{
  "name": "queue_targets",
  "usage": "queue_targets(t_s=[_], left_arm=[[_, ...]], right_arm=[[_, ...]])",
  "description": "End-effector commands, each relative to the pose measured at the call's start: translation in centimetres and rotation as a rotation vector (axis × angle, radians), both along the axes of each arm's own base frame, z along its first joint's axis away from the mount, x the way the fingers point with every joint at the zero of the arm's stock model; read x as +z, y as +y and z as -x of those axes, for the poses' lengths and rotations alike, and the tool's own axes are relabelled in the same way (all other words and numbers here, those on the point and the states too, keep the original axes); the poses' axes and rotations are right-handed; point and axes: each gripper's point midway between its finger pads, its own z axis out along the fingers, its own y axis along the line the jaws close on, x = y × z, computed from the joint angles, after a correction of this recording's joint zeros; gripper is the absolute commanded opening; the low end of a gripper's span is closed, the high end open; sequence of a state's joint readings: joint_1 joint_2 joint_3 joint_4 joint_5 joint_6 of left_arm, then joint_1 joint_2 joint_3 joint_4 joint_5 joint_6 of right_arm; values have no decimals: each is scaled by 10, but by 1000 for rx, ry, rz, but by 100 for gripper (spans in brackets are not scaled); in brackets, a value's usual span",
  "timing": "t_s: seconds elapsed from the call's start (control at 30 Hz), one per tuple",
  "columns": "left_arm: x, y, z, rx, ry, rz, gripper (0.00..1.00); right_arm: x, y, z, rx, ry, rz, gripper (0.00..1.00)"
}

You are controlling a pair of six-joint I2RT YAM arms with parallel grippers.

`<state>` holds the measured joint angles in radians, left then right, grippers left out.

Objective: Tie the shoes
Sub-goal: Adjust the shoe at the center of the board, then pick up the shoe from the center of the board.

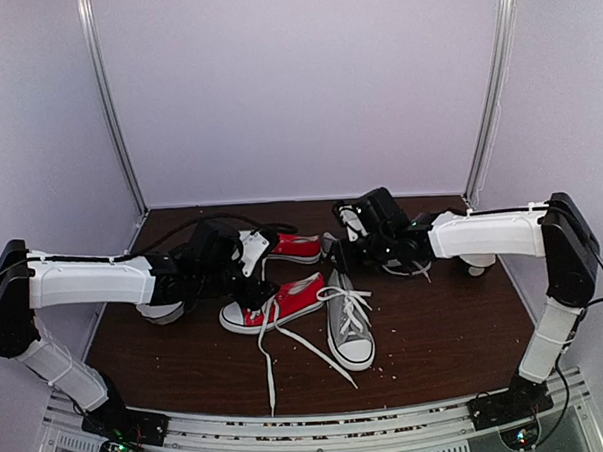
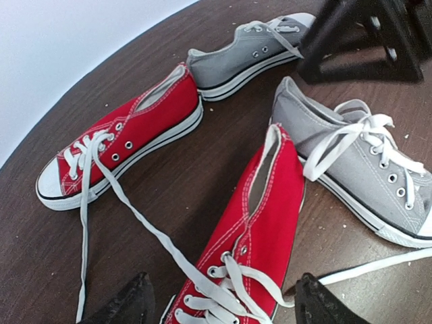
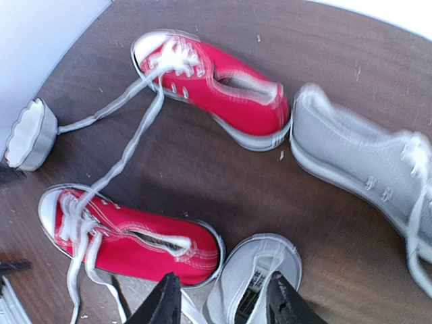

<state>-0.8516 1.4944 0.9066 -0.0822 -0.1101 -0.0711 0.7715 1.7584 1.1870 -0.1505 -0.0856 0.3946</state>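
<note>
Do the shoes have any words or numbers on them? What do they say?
No word, number or sign here can be read.
Dark print on the inside of the grey shoe, at the bottom of the right wrist view: too blurred to read.
Red shoes and the other grey shoe: no writing shows.

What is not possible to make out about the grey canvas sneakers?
- Right wrist view: motion blur smears the white laces of the far grey canvas sneaker.
- Same view: right gripper, cut by bottom edge; hold on near grey sneaker unclear.
- Top view: right arm hides most of the far one.
</note>
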Motion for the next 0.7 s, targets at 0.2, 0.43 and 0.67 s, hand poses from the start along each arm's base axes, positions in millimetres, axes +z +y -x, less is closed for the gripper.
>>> queue_targets(t_s=[0.2,0.43,0.67], left_arm=[[9,-57,45,-385,-66,-31,65],[-14,-101,97,-681,-117,-151,65],[-46,-129,110,-815,-170,-309,66]], right_arm=[[45,-55,-74,280,-80,319,56],[-4,-52,-98,394,4,491,75],[-50,-62,-122,371,58,635,78]])
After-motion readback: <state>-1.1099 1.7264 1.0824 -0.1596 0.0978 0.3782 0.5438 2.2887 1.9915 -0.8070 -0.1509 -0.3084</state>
